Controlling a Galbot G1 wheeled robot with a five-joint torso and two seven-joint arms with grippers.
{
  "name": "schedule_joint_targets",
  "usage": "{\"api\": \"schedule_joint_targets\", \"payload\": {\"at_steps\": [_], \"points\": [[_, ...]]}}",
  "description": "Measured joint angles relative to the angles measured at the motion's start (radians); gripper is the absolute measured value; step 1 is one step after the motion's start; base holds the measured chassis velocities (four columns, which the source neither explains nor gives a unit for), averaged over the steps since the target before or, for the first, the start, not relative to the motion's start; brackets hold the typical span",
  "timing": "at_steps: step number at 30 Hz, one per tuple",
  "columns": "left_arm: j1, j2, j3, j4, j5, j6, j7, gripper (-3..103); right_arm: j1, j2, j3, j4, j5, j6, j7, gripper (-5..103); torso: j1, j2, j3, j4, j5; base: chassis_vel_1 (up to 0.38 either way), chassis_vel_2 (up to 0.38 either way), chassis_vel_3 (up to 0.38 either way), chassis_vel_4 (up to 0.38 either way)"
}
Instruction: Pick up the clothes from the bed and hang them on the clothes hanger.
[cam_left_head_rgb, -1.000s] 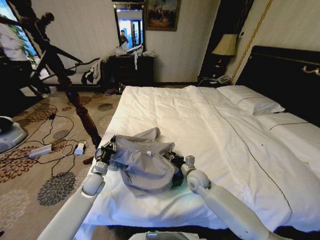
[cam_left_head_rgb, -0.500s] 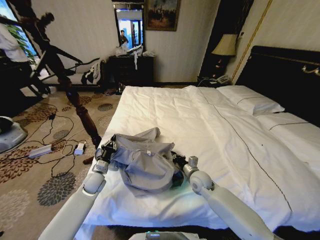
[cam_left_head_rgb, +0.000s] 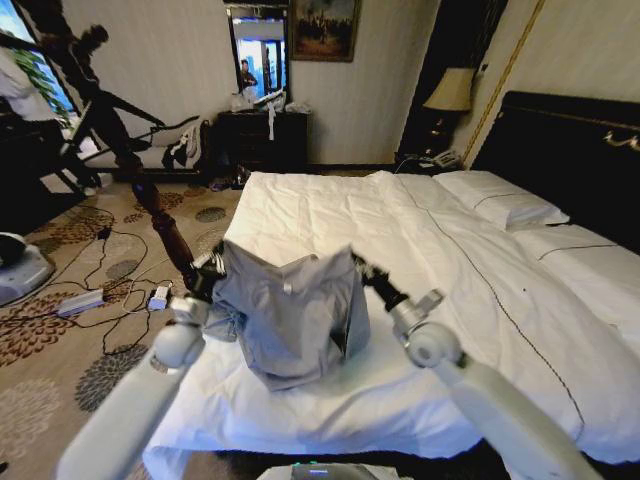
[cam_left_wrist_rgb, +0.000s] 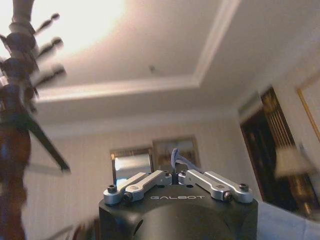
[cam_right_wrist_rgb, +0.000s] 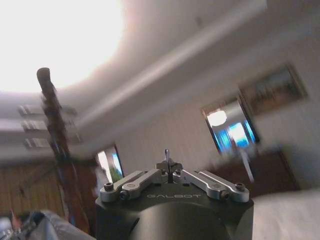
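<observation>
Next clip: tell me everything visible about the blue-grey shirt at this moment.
The shirt is light blue-grey, of thin soft fabric, creased and bunched. It hangs spread between the two claws over the near left part of the bed. The left claw pinches its upper left edge, and the right claw holds its upper right edge. The top edge sags slightly between them. The body drapes down in folds, and its lower end looks to be at or just above the white duvet. The left wrist view shows a sliver of blue fabric between shut fingers.

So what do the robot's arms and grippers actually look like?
Both arms are smooth white tubes with rounded ball-like joints. The left gripper and right gripper share a black round body printed GALBOT, with silver metal linkage bars fastened by dark screws.
</observation>
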Motion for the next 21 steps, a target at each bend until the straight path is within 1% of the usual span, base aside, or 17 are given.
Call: {"api": "schedule_joint_targets", "payload": {"at_steps": [1, 2, 3, 4, 5, 6, 8, 9, 11, 12, 14, 15, 16, 19, 21], "points": [[-0.026, 0.023, -0.005, -0.01, -0.031, 0.01, -0.009, 0, 0.007, -0.021, 0.031, 0.021, 0.021, 0.001, 0.004, 0, 0.0, 0.0, 0.0, 0.0, 0.0, 0.0, 0.0, 0.0, 0.0], [-0.026, 0.023, -0.005, -0.01, -0.031, 0.01, -0.009, 0, 0.007, -0.021, 0.031, 0.021, 0.021, 0.001, 0.004, 0, 0.0, 0.0, 0.0, 0.0, 0.0, 0.0, 0.0, 0.0, 0.0], [-0.058, 0.051, -0.01, -0.019, -0.064, 0.02, -0.017, 0, 0.013, -0.039, 0.056, 0.039, 0.037, 0.001, 0.005, 0, 0.0, 0.0, 0.0, 0.0, 0.0, 0.0, 0.0, 0.0, 0.0], [-0.132, 0.109, -0.015, -0.028, -0.134, 0.037, -0.028, 0, 0.026, -0.09, 0.125, 0.077, 0.084, 0.001, 0.008, 0, 0.0, 0.0, 0.0, 0.0, 0.0003, 0.0, 0.0, 0.0, 0.0], [-0.173, 0.134, -0.018, -0.03, -0.165, 0.043, -0.032, 0, 0.03, -0.113, 0.157, 0.091, 0.104, 0.001, 0.011, 0, 0.0, 0.0, 0.0, -0.0001, 0.0, 0.0, 0.0, 0.0, 0.0], [-0.173, 0.134, -0.018, -0.03, -0.165, 0.043, -0.032, 0, 0.03, -0.113, 0.157, 0.091, 0.104, 0.001, 0.011, 0, 0.0, 0.0, 0.0, -0.0001, 0.0, 0.0, 0.0, 0.0, 0.0], [-0.281, 0.19, -0.013, -0.035, -0.247, 0.059, -0.045, 0, 0.038, -0.176, 0.243, 0.124, 0.149, 0.001, 0.012, 0, 0.0, 0.0, 0.0, -0.0002, 0.0004, 0.0, 0.0, 0.0, 0.0], [-0.295, 0.196, -0.011, -0.036, -0.258, 0.062, -0.046, 0, 0.039, -0.183, 0.255, 0.128, 0.154, 0.001, 0.012, 0, 0.0, 0.0, 0.0, -0.0002, 0.0004, 0.0, 0.0, 0.0, 0.0], [-0.396, 0.232, 0.001, -0.052, -0.33, 0.084, -0.06, 0, 0.061, -0.237, 0.347, 0.162, 0.201, -0.006, 0.011, 0, 0.0, 0.0, 0.0, -0.0004, 0.0003, 0.0, 0.0, 0.0, 0.0], [-0.396, 0.232, 0.001, -0.052, -0.33, 0.084, -0.06, 0, 0.061, -0.237, 0.347, 0.162, 0.201, -0.006, 0.011, 0, 0.0, 0.0, 0.0, -0.0004, 0.0003, 0.0, 0.0, 0.0, 0.0], [-0.435, 0.241, 0.004, -0.067, -0.361, 0.096, -0.063, 0, 0.083, -0.262, 0.387, 0.179, 0.224, -0.019, 0.01, 0, 0.0, 0.0, 0.0, -0.0003, 0.0004, 0.0, 0.0, 0.0, 0.0], [-0.454, 0.245, 0.0, -0.088, -0.382, 0.105, -0.066, 0, 0.1, -0.289, 0.424, 0.191, 0.239, -0.034, 0.01, 0, 0.0, 0.0, 0.0, -0.0001, 0.0003, 0.0, 0.0, 0.0, 0.0], [-0.449, 0.245, -0.004, -0.102, -0.389, 0.111, -0.068, 0, 0.102, -0.309, 0.441, 0.197, 0.244, -0.047, 0.013, 0, 0.0, 0.0, 0.0, 0.0, -0.0001, 0.0, 0.0, 0.0, 0.0], [-0.42, 0.24, -0.011, -0.115, -0.383, 0.112, -0.068, 0, 0.092, -0.326, 0.439, 0.202, 0.237, -0.057, 0.02, 0, 0.0, 0.0, 0.0, -0.0001, 0.0, 0.0, 0.0, 0.0, 0.0], [-0.348, 0.226, -0.013, -0.122, -0.341, 0.11, -0.065, 0, 0.073, -0.325, 0.383, 0.204, 0.19, -0.067, 0.028, 0, 0.0, 0.0, 0.0, -0.0001, -0.0002, 0.0, 0.0, 0.0, 0.0]]}}
